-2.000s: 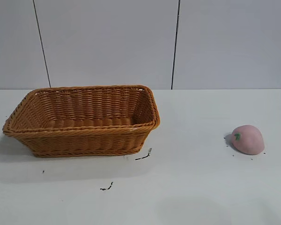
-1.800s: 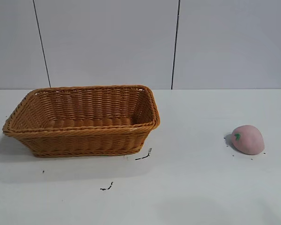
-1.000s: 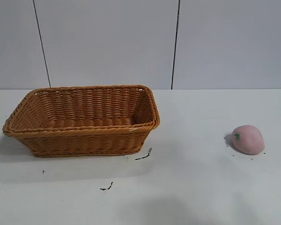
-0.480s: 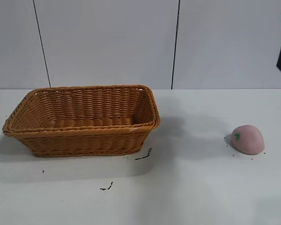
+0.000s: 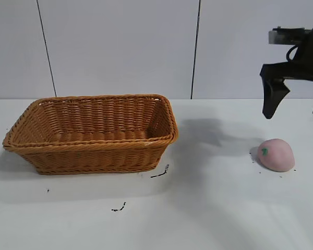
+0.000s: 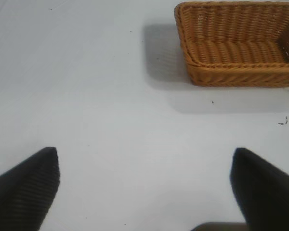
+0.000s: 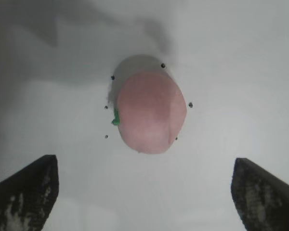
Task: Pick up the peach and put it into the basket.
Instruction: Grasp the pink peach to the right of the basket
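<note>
Your right gripper hangs spread wide above the peach, which lies on the table well apart from the basket. Centre the fingers astride it, then descend straight. The left gripper idles, spread.

Black right gripper cut off by right edge of exterior view: outer finger shown only in part, arm above out of frame. Black left gripper seen only as two fingertips clipped by lower edge of left wrist view; not visible in exterior view. Orange-brown woven wicker basket cropped at edge of left wrist view, far end unseen. Underside of pale pink rounded toy peach hidden against white table. Small dark specks around peach too small to identify.
</note>
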Controlling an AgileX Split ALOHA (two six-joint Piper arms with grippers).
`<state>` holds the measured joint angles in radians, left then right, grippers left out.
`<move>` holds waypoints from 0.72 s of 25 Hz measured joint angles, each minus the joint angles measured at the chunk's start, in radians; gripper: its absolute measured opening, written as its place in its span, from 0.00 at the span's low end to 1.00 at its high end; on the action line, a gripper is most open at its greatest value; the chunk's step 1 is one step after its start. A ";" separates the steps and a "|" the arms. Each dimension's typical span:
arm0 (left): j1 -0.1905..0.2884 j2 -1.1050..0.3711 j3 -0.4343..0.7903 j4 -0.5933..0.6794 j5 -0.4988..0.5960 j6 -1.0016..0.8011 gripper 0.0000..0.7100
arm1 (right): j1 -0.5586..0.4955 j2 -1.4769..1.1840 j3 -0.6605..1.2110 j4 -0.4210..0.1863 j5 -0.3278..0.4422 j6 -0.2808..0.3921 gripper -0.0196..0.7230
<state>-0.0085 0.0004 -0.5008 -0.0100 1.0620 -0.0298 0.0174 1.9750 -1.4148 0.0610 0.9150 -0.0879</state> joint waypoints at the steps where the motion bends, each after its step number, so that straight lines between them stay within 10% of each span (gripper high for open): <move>1: 0.000 0.000 0.000 0.000 0.000 0.000 0.98 | 0.000 0.022 0.000 0.003 -0.012 0.000 0.93; 18: 0.000 0.000 0.000 0.000 0.000 0.000 0.98 | 0.000 0.170 0.000 0.011 -0.087 0.001 0.93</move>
<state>-0.0085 0.0004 -0.5008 -0.0100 1.0620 -0.0298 0.0174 2.1450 -1.4148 0.0715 0.8281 -0.0870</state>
